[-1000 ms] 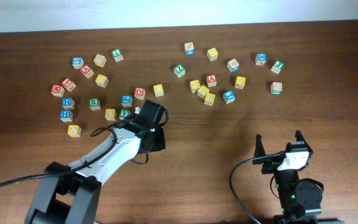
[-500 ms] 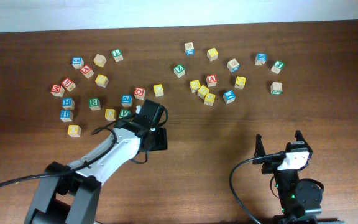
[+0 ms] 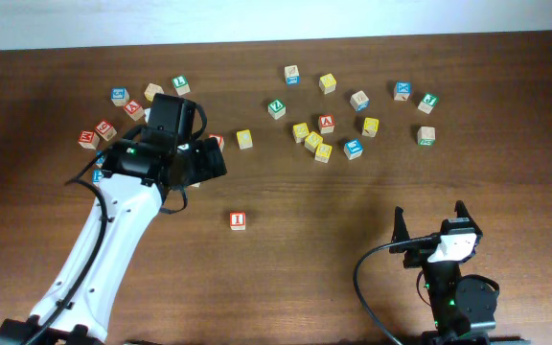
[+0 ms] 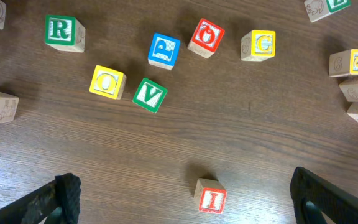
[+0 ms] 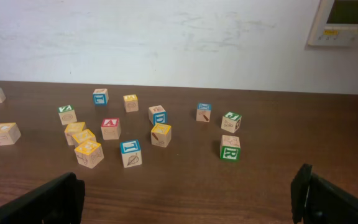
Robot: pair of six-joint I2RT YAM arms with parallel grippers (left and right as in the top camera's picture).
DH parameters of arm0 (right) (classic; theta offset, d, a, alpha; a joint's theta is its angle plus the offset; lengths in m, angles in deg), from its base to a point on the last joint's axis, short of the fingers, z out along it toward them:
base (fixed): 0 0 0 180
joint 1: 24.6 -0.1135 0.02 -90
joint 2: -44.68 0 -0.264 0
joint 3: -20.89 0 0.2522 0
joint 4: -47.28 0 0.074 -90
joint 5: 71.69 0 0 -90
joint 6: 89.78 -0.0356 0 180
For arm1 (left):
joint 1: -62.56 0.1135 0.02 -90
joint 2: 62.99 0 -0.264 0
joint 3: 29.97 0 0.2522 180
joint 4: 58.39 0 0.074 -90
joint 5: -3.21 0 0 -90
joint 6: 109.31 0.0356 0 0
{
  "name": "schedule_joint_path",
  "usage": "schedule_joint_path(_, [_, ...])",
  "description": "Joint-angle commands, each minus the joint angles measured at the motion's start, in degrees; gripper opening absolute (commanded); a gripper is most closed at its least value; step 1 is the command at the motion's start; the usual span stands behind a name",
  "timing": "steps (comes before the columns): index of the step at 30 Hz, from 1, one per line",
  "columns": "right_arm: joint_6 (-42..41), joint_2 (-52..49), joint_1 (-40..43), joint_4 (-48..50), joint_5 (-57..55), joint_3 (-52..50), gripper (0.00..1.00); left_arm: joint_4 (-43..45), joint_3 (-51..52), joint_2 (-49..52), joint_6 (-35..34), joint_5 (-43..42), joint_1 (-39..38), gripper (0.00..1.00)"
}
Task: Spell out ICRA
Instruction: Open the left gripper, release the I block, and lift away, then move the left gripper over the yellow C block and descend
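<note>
Red I cube (image 3: 238,220) alone nearside, apart from the far scatter; left gripper (image 4: 185,186) spread wide, empty; right gripper (image 5: 188,199) likewise wide, empty

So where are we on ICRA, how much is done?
Done: the red I sits alone, clear of the other cubes. In hand: nothing. The left jaws stand open and empty above the cubes on that side, and the right jaws are open, parked. Left: yellow C, green R and red A lie among the other cubes, not yet lined up beside the I.
</note>
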Motion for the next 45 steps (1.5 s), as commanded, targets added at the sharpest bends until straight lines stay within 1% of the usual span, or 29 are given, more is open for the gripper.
schedule_joint_path(1, [0.2, 0.4, 0.4, -0.3, 0.1, -0.3, 0.98, -0.1, -0.6, -0.4, 0.3, 0.4, 0.2, 0.99])
schedule_joint_path(4, [0.2, 0.4, 0.4, -0.3, 0.1, -0.3, 0.98, 0.6, -0.6, -0.4, 0.3, -10.1, 0.2, 0.99])
schedule_joint_path(7, [0.2, 0.4, 0.4, -0.3, 0.1, -0.3, 0.98, 1.4, -0.6, -0.4, 0.3, -10.4, 0.1, 0.99])
schedule_joint_path(10, [0.2, 0.4, 0.4, -0.3, 0.1, -0.3, 0.98, 0.3, -0.6, -0.4, 0.3, -11.1, 0.1, 0.99])
schedule_joint_path(12, [0.2, 0.4, 0.4, -0.3, 0.1, -0.3, 0.98, -0.9, -0.6, -0.4, 0.4, -15.9, 0.1, 0.99])
schedule_joint_path(13, [0.2, 0.4, 0.4, -0.3, 0.1, -0.3, 0.98, -1.5, -0.6, -0.4, 0.4, -16.4, 0.1, 0.99])
schedule_joint_path(14, [0.2, 0.4, 0.4, -0.3, 0.1, -0.3, 0.98, -2.1, -0.6, -0.4, 2.0, -16.4, 0.1, 0.99])
schedule_joint_path(15, [0.2, 0.4, 0.4, -0.3, 0.1, -0.3, 0.98, -2.2, -0.6, -0.3, 5.7, -16.4, -0.3, 0.99])
schedule_joint_path(16, [0.2, 0.4, 0.4, -0.3, 0.1, -0.3, 0.98, -2.0, -0.6, -0.3, 7.5, -16.4, -0.8, 0.99])
schedule_joint_path(17, [0.2, 0.4, 0.4, -0.3, 0.1, -0.3, 0.98, -1.0, -0.6, -0.3, 7.8, -16.4, -1.3, 0.99])
schedule_joint_path(21, [0.2, 0.4, 0.4, -0.3, 0.1, -0.3, 0.98, 2.5, -0.6, -0.2, 6.1, -16.3, -1.7, 0.99])
schedule_joint_path(22, [0.2, 0.4, 0.4, -0.3, 0.1, -0.3, 0.98, 2.6, -0.6, -0.2, 6.1, -15.5, -1.6, 0.99])
schedule_joint_path(23, [0.2, 0.4, 0.4, -0.3, 0.1, -0.3, 0.98, 3.4, -0.6, -0.2, 6.1, -12.5, -1.6, 0.99])
schedule_joint_path(24, [0.2, 0.4, 0.4, -0.3, 0.1, -0.3, 0.98, 4.6, -0.6, -0.2, 3.5, -5.2, -1.6, 0.99])
schedule_joint_path(26, [0.2, 0.4, 0.4, -0.3, 0.1, -0.3, 0.98, 5.6, -0.6, -0.2, -1.7, 4.8, -1.6, 0.99])
schedule_joint_path(29, [0.2, 0.4, 0.4, -0.3, 0.1, -0.3, 0.98, 5.5, -0.6, 0.5, -2.5, 15.1, -1.5, 0.99])
schedule_joint_path(30, [0.2, 0.4, 0.4, -0.3, 0.1, -0.3, 0.98, 4.9, -0.6, 1.1, -2.5, 16.2, -0.5, 0.99])
schedule_joint_path(32, [0.2, 0.4, 0.4, -0.3, 0.1, -0.3, 0.98, 4.7, -0.6, 1.7, -2.5, 10.9, 2.7, 0.99])
schedule_joint_path(35, [0.2, 0.4, 0.4, -0.3, 0.1, -0.3, 0.98, 5.3, -0.6, 3.1, -2.5, 1.4, 10.4, 0.99])
schedule_joint_path(37, [0.2, 0.4, 0.4, -0.3, 0.1, -0.3, 0.98, 4.9, -0.6, 4.2, -2.5, 1.2, 12.4, 0.99])
schedule_joint_path(39, [0.2, 0.4, 0.4, -0.3, 0.1, -0.3, 0.98, 4.7, -0.6, 5.6, -2.5, -0.3, 12.5, 0.99])
schedule_joint_path(41, [0.2, 0.4, 0.4, -0.3, 0.1, -0.3, 0.98, 7.1, -0.6, 7.2, -1.6, -9.1, 12.3, 0.99])
schedule_joint_path(42, [0.2, 0.4, 0.4, -0.3, 0.1, -0.3, 0.98, 10.6, -0.6, 8.1, 1.5, -14.0, 11.5, 0.99])
schedule_joint_path(43, [0.2, 0.4, 0.4, -0.3, 0.1, -0.3, 0.98, 13.0, -0.6, 8.5, 3.4, -16.1, 10.3, 0.99])
schedule_joint_path(44, [0.2, 0.4, 0.4, -0.3, 0.1, -0.3, 0.98, 15.4, -0.9, 8.8, 3.4, -16.1, 8.0, 0.99])
schedule_joint_path(45, [0.2, 0.4, 0.4, -0.3, 0.1, -0.3, 0.98, 15.6, -2.3, 9.0, 3.3, -15.9, 6.3, 0.99])
